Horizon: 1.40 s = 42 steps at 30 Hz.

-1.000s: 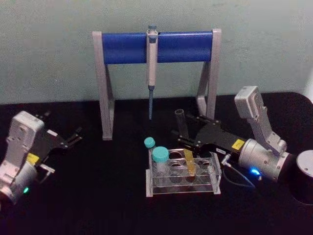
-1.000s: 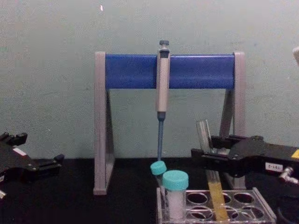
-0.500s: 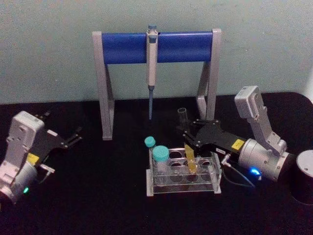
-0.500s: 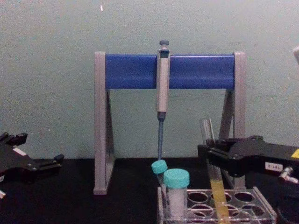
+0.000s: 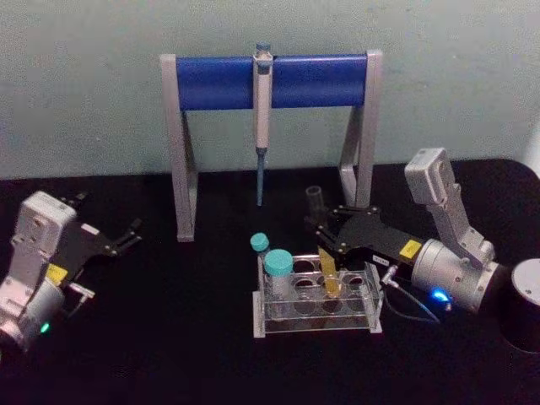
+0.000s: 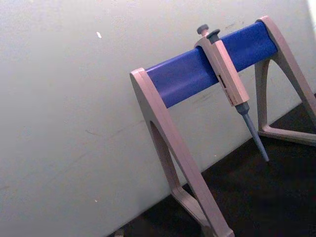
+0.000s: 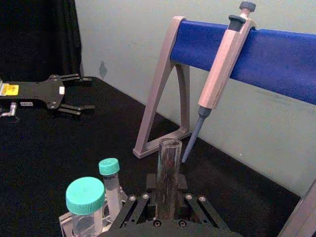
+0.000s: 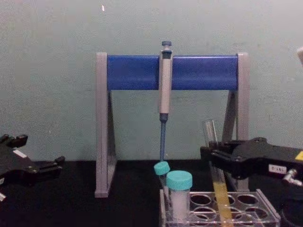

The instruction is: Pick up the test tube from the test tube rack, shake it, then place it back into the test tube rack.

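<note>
Gripping the test tube [image 5: 328,282] with the right gripper [image 5: 326,241], pincer closed on bare glass above the yellow liquid. Reaching in from 4 o'clock in head view. Standing slightly tilted, lower end down in a hole of the test tube rack [image 5: 291,321] at 5 o'clock, at 3 o'clock of the teal-capped tubes [image 5: 276,265]. Likely gripped that high to keep fingers off the top plate and leave the open mouth clear. Just closed on it, likely for lifting out. Parked at 9 o'clock: left gripper [image 5: 129,235], pincer spread, holding nothing, well apart, presumably to stay out of the way. At 12 o'clock, pipette stand [image 5: 219,82] with hanging pipette [image 5: 262,101], not involved.
</note>
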Motion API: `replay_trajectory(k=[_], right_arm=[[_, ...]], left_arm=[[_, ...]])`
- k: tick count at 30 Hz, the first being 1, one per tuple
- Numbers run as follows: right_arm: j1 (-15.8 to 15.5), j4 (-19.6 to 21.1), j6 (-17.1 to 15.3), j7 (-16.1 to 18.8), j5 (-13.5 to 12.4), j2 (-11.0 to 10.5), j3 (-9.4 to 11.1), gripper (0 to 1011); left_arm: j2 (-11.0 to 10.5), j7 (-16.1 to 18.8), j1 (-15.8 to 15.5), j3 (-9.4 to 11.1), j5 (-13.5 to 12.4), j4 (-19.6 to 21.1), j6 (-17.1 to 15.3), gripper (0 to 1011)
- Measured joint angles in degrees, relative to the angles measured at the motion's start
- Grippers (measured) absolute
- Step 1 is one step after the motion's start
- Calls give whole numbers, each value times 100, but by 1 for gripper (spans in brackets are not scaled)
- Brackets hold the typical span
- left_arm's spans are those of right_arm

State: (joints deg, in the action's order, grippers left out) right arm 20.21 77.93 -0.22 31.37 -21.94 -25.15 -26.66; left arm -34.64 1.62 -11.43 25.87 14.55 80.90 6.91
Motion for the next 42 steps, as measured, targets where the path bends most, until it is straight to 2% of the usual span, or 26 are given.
replay_trajectory(k=[7, 18, 22, 23, 24, 25, 31, 34, 42], right_arm=[[-46, 34, 74, 104, -157, -4, 84, 235], [-199, 364, 192, 262, -695, -107, 318, 235], [-301, 537, 429, 250, -806, -154, 431, 235], [-353, 589, 583, 249, -847, -154, 486, 235], [-353, 589, 583, 249, -847, -154, 486, 235], [-400, 622, 764, 245, -874, -144, 537, 235], [-552, 649, 1425, 133, -826, -12, 718, 235], [-590, 622, 1625, 12, -637, 56, 755, 235], [-605, 495, 1819, -218, -246, 236, 833, 235]], left_arm=[[0, 0, 0, 0, 0, 0, 0, 1001], [0, 0, 0, 0, 0, 0, 0, 1001], [0, 0, 0, 0, 0, 0, 0, 1001], [0, 0, 0, 0, 0, 0, 0, 1001], [0, 0, 0, 0, 0, 0, 0, 1001], [0, 0, 0, 0, 0, 0, 0, 1001], [0, 0, 0, 0, 0, 0, 0, 1001], [0, 0, 0, 0, 0, 0, 0, 1001], [0, 0, 0, 0, 0, 0, 0, 1001]])
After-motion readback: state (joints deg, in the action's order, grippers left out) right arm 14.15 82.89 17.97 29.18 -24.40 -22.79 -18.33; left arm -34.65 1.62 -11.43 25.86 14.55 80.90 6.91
